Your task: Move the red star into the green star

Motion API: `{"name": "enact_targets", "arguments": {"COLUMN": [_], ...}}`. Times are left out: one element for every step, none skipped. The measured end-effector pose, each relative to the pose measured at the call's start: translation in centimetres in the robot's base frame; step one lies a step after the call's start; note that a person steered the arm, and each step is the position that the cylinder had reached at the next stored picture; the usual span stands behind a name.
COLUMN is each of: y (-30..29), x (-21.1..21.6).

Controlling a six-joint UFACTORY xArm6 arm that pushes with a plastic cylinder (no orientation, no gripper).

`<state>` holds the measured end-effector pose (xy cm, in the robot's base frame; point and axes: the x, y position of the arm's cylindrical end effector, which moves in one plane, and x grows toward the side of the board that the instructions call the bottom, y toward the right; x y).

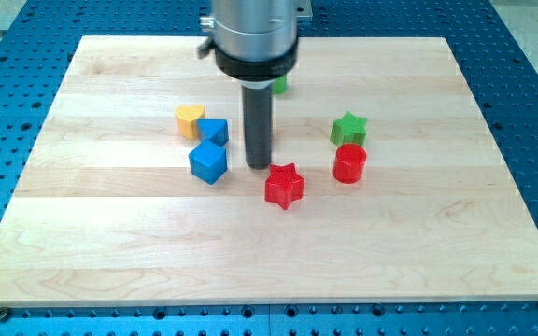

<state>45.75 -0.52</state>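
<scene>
A pale wooden board point(278, 252), made of long planks laid side by side, is seen lying on a blue metal table point(530, 103) studded with rows of small holes; little more of the room is shown. From the view's top a thick silver and black arm housing point(250, 37) is lowered over the board, and from it a straight dark rod point(258, 121) is carried down. The rod has no jaws to open or close and nothing is held by it; my tip point(258, 167) is set on the wood near the board's middle. The tip is placed just above and to the left of the red star point(285, 185), very close to it, though contact cannot be made out. The red star is found a little below the middle of the board, and the green star point(348, 128) is seen up and to the right of it, well apart. A red cylinder point(349, 163) is stood just below the green star, almost touching it, and is placed to the right of the red star, beside the path between the two stars. To the left of the tip a blue cube point(208, 161) is seen, with a second, smaller blue block point(214, 132) just above it and a yellow heart point(190, 119) touching that block's left side. A small green block point(279, 85) is partly hidden behind the arm housing at the view's top.
</scene>
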Motion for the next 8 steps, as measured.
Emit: {"name": "enact_targets", "arguments": {"y": [-4.9, -8.4, -8.1, -11.0, -10.4, -8.2, -6.0, -5.3], "x": [3.7, 3.3, 4.6, 9.1, 4.0, 3.1, 0.5, 7.3]}}
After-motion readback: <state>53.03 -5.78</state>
